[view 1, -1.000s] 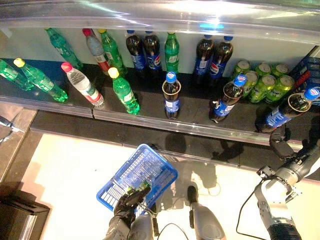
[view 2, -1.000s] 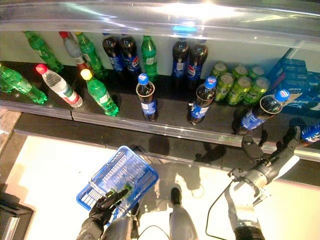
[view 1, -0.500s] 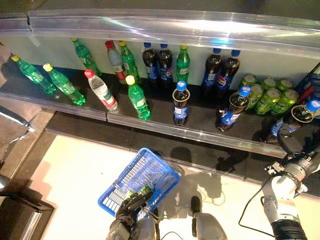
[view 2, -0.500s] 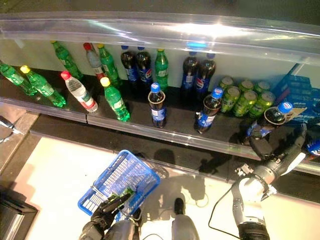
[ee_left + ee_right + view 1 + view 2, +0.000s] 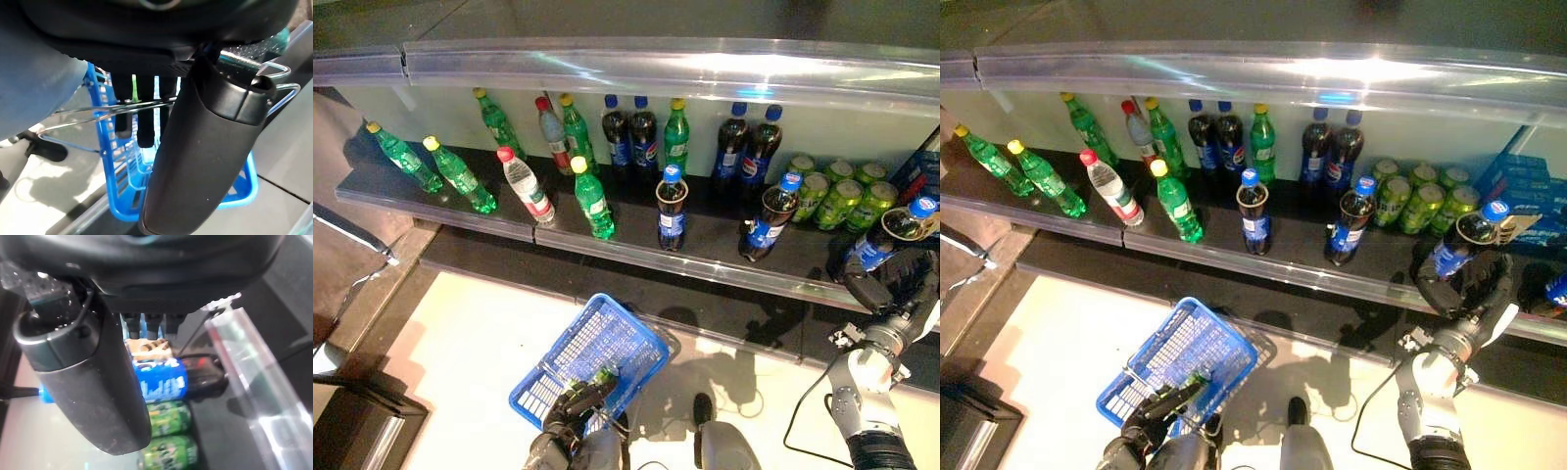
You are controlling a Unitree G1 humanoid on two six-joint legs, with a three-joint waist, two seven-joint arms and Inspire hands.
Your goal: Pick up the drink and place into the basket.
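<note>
Blue plastic basket is held by its wire handle, the left hand curled round it, nearest the robot. Farther off, at the shelf's right end, the right hand is open about a cola bottle. Grasping isn't done yet; closing the fingers round the bottle is called for next.

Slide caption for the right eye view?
Right hand reaching round a cola bottle on the shelf; left hand holds the blue basket.

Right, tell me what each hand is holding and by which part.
The left hand grips the blue basket by its wire handle. The right hand is still open around the cola bottle's lower body on the shelf.
</note>
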